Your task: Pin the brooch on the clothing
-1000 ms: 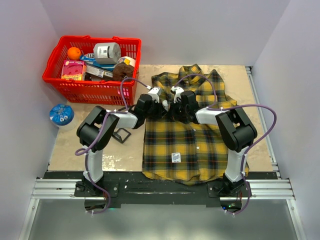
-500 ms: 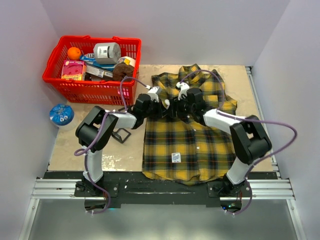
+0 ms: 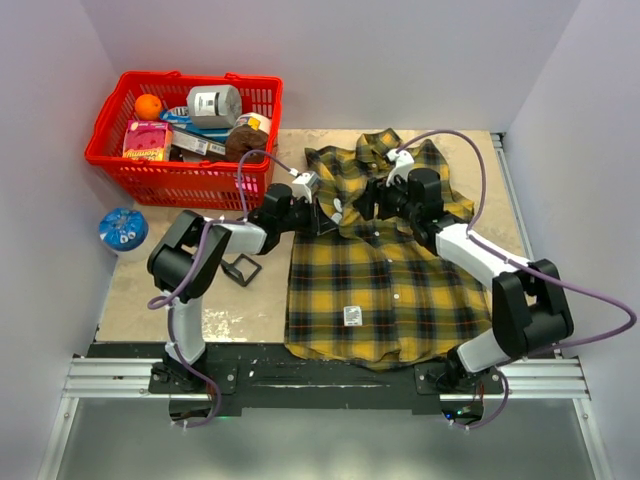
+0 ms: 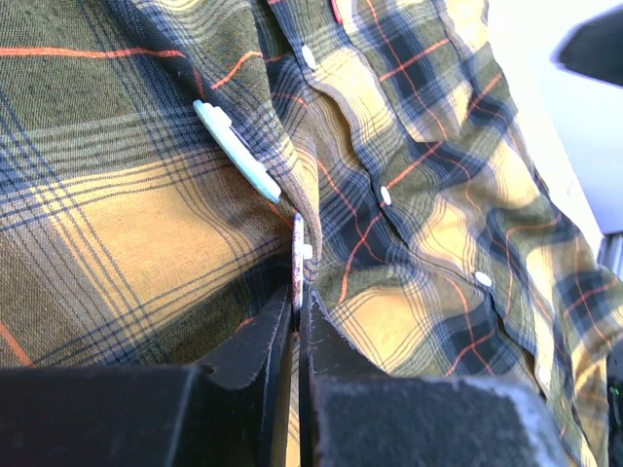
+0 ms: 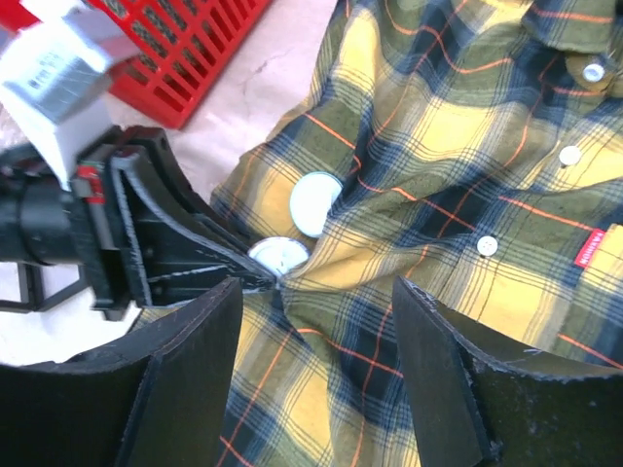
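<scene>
The right gripper (image 3: 372, 200) has drawn back from the left gripper (image 3: 326, 212) toward the collar, its arm now stretched long. Its jaws have gone from closed to wide and hold nothing. One shirt (image 3: 380, 290) lies flat on the table (image 3: 150, 290) with two pale discs on it — the brooch disc (image 4: 297, 255), pinched edge-on with a cloth fold in the left claw, and the second disc (image 5: 314, 202) just beside it. The left arm reaches low across.

Overhead view from behind, wrist views close, sharing shirt (image 3: 385, 290)
</scene>
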Action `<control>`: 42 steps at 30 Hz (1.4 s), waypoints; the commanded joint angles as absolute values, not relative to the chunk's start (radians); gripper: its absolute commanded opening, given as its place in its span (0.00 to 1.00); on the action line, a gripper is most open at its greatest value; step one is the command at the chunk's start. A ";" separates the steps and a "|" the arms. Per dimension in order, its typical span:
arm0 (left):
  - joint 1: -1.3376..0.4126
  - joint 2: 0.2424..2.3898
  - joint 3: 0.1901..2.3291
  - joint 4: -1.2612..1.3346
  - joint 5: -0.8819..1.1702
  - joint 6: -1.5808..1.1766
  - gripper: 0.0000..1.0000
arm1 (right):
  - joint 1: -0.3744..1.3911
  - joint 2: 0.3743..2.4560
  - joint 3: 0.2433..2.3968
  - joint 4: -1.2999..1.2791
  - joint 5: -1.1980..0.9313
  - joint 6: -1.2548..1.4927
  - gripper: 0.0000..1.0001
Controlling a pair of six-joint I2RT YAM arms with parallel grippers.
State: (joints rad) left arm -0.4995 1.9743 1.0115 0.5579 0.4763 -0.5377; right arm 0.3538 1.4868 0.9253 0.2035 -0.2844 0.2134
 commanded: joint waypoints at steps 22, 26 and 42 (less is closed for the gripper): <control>-0.446 2.112 1.072 0.589 0.782 -0.646 0.00 | 0.354 1.788 0.900 0.416 -0.482 0.252 0.47; -0.436 2.131 1.058 0.649 0.818 -0.683 0.00 | 0.354 1.801 0.900 0.420 -0.488 0.262 0.45; -0.414 2.157 1.054 0.704 0.836 -0.713 0.00 | 0.354 1.868 0.917 0.411 -0.502 0.278 0.41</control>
